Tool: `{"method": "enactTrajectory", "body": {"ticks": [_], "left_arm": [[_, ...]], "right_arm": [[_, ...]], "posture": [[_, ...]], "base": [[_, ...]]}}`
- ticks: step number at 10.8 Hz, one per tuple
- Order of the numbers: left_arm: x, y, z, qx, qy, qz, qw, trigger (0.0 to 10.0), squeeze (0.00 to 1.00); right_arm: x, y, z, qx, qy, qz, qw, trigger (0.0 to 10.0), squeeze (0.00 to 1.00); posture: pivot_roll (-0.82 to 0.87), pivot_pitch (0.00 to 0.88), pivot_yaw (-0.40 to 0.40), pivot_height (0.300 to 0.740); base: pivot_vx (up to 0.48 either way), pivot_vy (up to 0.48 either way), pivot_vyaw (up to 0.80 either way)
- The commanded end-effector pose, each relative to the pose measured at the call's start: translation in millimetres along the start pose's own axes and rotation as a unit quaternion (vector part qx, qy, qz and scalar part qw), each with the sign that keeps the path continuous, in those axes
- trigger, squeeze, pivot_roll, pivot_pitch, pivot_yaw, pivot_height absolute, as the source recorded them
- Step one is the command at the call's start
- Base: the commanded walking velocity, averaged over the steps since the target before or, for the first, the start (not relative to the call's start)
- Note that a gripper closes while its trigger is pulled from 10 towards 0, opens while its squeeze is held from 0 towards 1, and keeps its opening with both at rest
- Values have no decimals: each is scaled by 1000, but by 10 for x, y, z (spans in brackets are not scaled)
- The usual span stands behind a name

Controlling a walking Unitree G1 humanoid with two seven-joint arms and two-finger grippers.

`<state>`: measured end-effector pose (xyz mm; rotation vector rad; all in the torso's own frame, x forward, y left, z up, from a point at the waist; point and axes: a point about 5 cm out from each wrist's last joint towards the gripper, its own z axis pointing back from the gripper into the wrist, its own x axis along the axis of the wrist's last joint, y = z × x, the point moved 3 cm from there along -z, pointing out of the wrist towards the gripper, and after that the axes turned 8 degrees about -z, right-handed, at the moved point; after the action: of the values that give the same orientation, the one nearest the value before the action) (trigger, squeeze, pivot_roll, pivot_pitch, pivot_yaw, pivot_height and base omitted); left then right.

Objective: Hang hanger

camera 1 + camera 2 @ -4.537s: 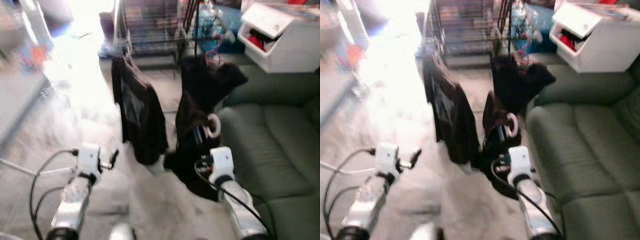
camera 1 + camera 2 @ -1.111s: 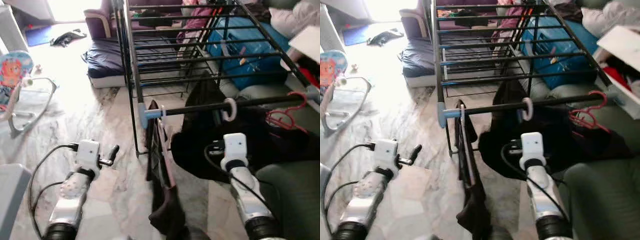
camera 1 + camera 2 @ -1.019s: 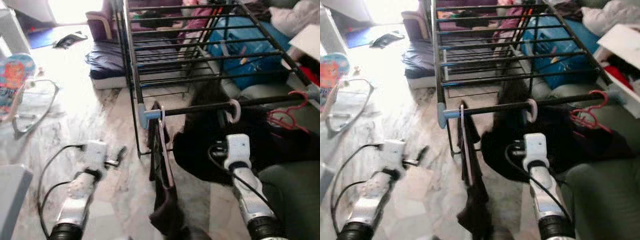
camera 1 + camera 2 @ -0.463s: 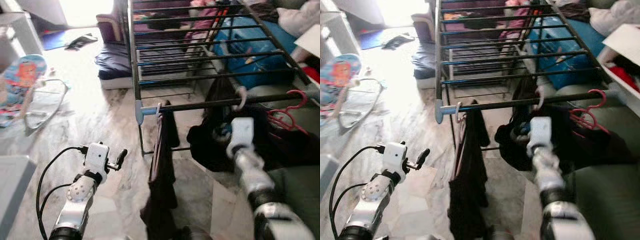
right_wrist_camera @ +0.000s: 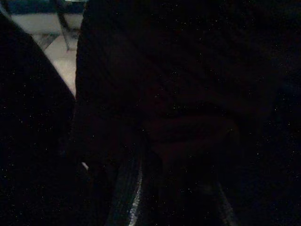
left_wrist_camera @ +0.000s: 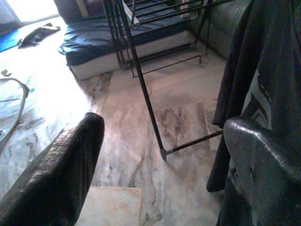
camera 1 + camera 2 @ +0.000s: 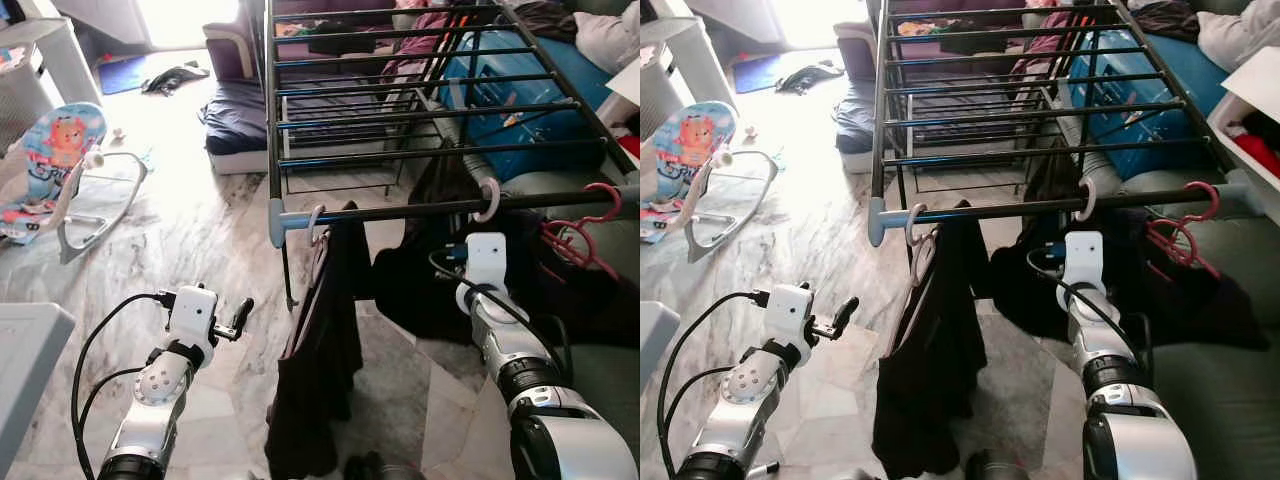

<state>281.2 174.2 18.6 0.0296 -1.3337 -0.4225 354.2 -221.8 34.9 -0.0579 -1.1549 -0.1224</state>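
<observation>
Left eye view, white hanger hook (image 7: 487, 199) hung over the drying rack's front bar (image 7: 440, 208) with a dark garment (image 7: 420, 280) below, right gripper (image 7: 487, 262) just beneath, perhaps gripping, grip unclear, left gripper (image 6: 160, 155) fingers apart, empty, above marble floor (image 7: 200, 250).

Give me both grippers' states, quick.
Left gripper: open, holding nothing.
Right gripper: up by the hanger; cannot be told.

The white hanger hook (image 7: 488, 199) now hangs over the rack's front rail (image 7: 420, 209).
</observation>
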Motion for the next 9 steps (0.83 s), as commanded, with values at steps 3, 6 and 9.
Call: {"method": "enactTrajectory", "body": {"ticks": [3, 6, 9], "left_arm": [[41, 28, -17, 4, -2, -7, 1000, 10000, 0], [39, 17, -26, 5, 0, -4, 1000, 10000, 0], [30, -9, -35, 5, 2, 1, 1000, 10000, 0]], "right_arm": [[-178, 207, -15, 47, 62, -17, 997, 10000, 0], [-315, 272, 18, 67, 87, -8, 994, 10000, 0], [-440, 260, 75, 68, 83, 31, 994, 10000, 0]], "posture": [[-60, 0, 16, 740], [-62, 0, 14, 740], [-71, 0, 8, 740]], "base": [[0, 0, 0], [0, 0, 0], [0, 0, 0]]}}
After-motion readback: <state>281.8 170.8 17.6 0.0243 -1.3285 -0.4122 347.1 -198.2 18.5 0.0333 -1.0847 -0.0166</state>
